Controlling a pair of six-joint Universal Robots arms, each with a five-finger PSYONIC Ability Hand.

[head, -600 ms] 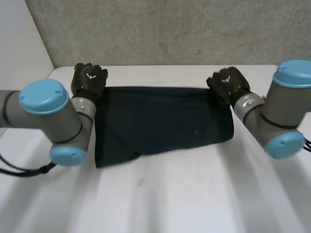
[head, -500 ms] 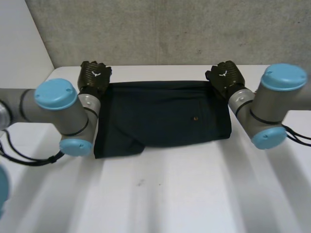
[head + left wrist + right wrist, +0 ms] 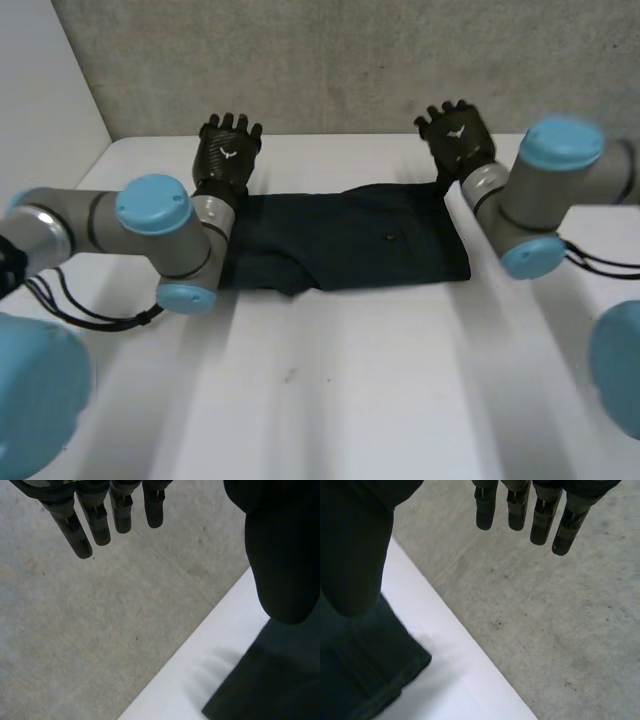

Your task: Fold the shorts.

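**Shorts flat on white table; both hands open and empty**

Surface and room: a smooth white table (image 3: 330, 400) is seen across the lower part of the head view. It is backed along the top by a rough, speckled grey wall (image 3: 350, 60).

Cloth: dark navy shorts (image 3: 350, 240) are laid at the centre of the frame, close to the table's far edge, as a wide, low band. The fabric is matt and soft. A small round stud is noted near the middle, and the lower left edge is uneven, with one layer overlapping another.

Left hand (image 3: 228, 150): placed at the shorts' upper left corner. In the left wrist view its fingers (image 3: 95, 520) are held straight and apart from the thumb, with nothing grasped.

Right hand (image 3: 456, 133): placed at the upper right corner. Its fingers (image 3: 517, 510) are likewise straight, and nothing is held.
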